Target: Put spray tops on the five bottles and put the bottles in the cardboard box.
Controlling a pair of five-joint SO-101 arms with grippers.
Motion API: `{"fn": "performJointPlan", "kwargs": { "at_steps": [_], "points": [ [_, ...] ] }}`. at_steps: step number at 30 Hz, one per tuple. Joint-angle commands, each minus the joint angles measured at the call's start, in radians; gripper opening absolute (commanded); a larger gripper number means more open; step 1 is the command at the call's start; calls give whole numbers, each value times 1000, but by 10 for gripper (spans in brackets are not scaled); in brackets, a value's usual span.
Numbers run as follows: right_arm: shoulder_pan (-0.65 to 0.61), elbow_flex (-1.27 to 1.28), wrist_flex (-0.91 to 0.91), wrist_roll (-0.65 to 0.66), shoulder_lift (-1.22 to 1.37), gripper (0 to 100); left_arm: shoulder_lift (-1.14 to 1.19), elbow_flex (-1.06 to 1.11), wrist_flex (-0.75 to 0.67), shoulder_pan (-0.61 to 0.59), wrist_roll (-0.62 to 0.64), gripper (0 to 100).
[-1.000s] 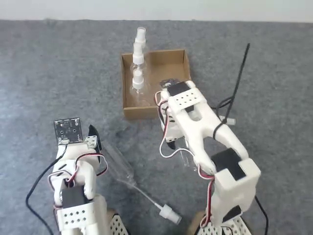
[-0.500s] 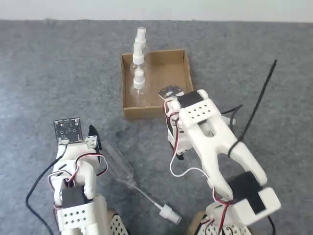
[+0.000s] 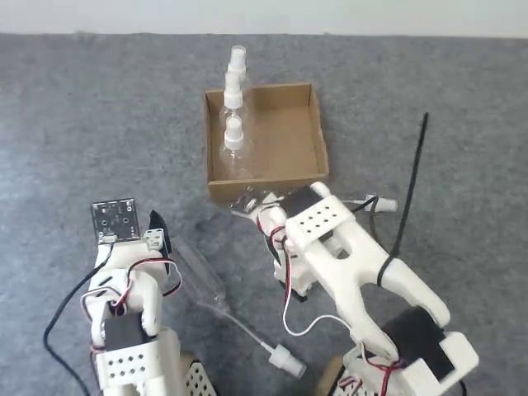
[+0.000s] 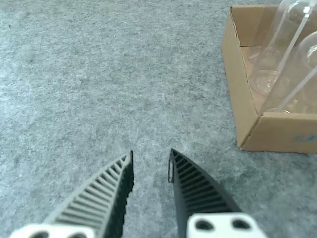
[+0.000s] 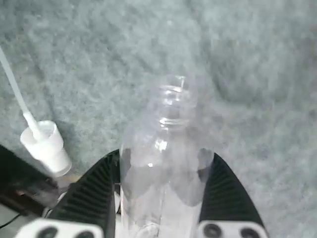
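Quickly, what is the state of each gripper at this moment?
Left gripper: open, holding nothing.
Right gripper: closed on an uncapped clear bottle.

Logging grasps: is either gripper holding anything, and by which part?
The right gripper clamps an uncapped clear bottle around its body, below the neck. The left gripper is open, empty.

Left arm folded back, jaws slightly apart. Right arm stretched forward, jaws gripping bottle.

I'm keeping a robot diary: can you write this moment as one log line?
right gripper: shut on open bottle | left gripper: open over carpet | cardboard box: capped bottles inside
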Motion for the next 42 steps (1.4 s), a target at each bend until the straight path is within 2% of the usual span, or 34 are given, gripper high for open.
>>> {"fn": "performJointPlan", "kwargs": {
  "at_steps": [1, 8, 15, 21, 32, 42],
  "points": [
    [-19, 0, -71, 98, -53, 80, -14, -7, -28, -8, -5, 113],
    [-19, 14, -127, 147, -51, 90, -14, -7, -28, -8, -5, 113],
    [-35, 94, -191, 152, -51, 254, -14, -7, -28, -8, -5, 113],
    [-74, 103, -194, 147, -51, 356, -14, -7, -28, -8, -5, 113],
    [-71, 97, -285, 144, -51, 256, -14, -7, -28, -8, -5, 113],
    [-67, 41, -286, 109, 76, 254, -14, -7, -28, -8, -5, 113]
  ]
}}
